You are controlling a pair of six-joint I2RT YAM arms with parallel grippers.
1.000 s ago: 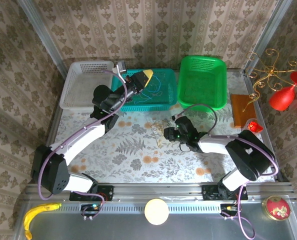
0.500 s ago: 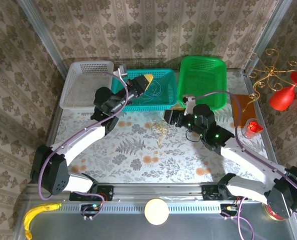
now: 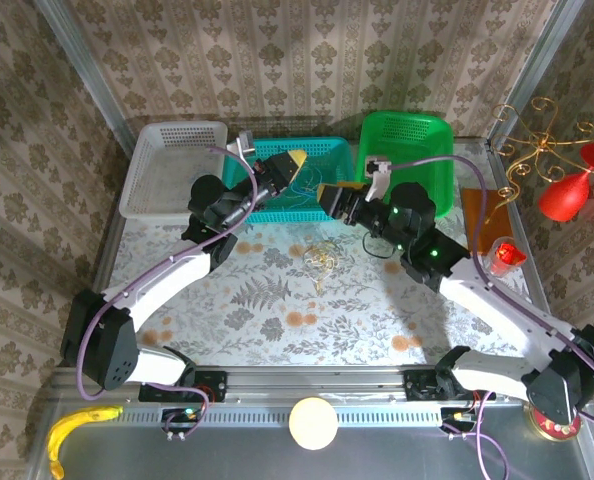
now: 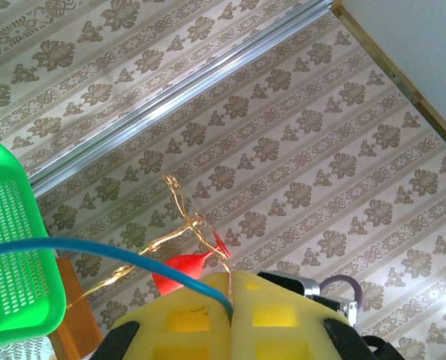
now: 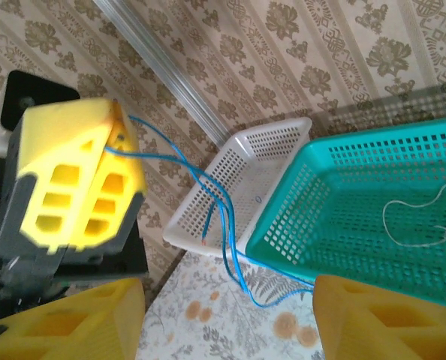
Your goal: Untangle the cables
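Observation:
My left gripper (image 3: 294, 161) hangs over the teal basket (image 3: 339, 150) and is shut on a blue cable (image 4: 95, 251), which comes out from between its yellow fingers (image 4: 185, 315). In the right wrist view that blue cable (image 5: 224, 217) hangs in loops from the left gripper (image 5: 112, 146), clear of the table. My right gripper (image 3: 329, 195) is open and empty, raised at the basket's right end, facing the left one. A yellowish-tan cable coil (image 3: 320, 258) lies on the table. A whitish cable (image 5: 418, 217) lies in the teal basket.
A white basket (image 3: 172, 165) stands at the back left and a green basket (image 3: 407, 165) at the back right. A brown board (image 3: 485, 215) and a red-and-gold ornament (image 3: 567, 190) sit at the right edge. Patterned walls close in the back and sides.
My right gripper has opened, risen off the table and swung back toward the teal basket, leaving the tan coil on the table. The left gripper has held still on the blue cable.

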